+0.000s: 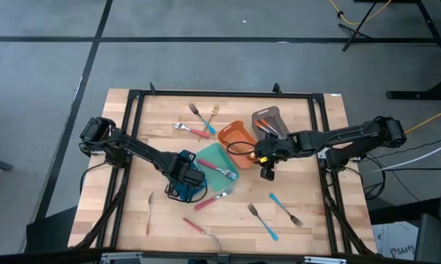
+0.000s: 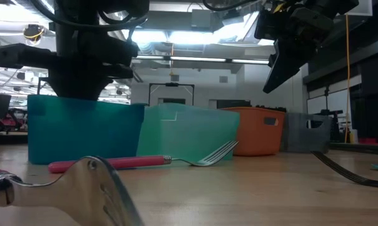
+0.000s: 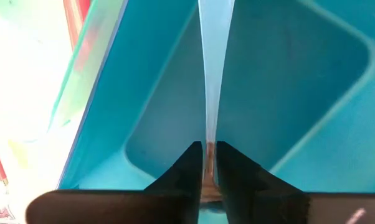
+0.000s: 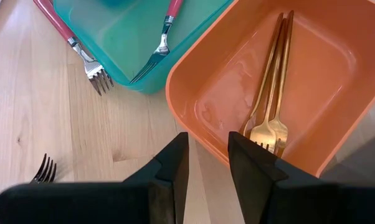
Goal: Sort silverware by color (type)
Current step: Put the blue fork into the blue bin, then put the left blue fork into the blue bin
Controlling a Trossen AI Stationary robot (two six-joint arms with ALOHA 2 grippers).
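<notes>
From above, the left end effector hangs over the blue tray, and the right end effector hovers empty beside the orange tray; silverware lies scattered on the table. The left wrist view shows fingers pinching a blue-handled utensil. The right wrist view shows parted fingers near three gold forks.

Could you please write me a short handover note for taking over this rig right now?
Left gripper: over the blue tray, fingers close on a pale blue utensil.
Right gripper: open, empty, by the orange tray.
Done: gold forks in orange tray; red fork in teal tray.
Left: loose silverware on the table, including blue forks.
</notes>
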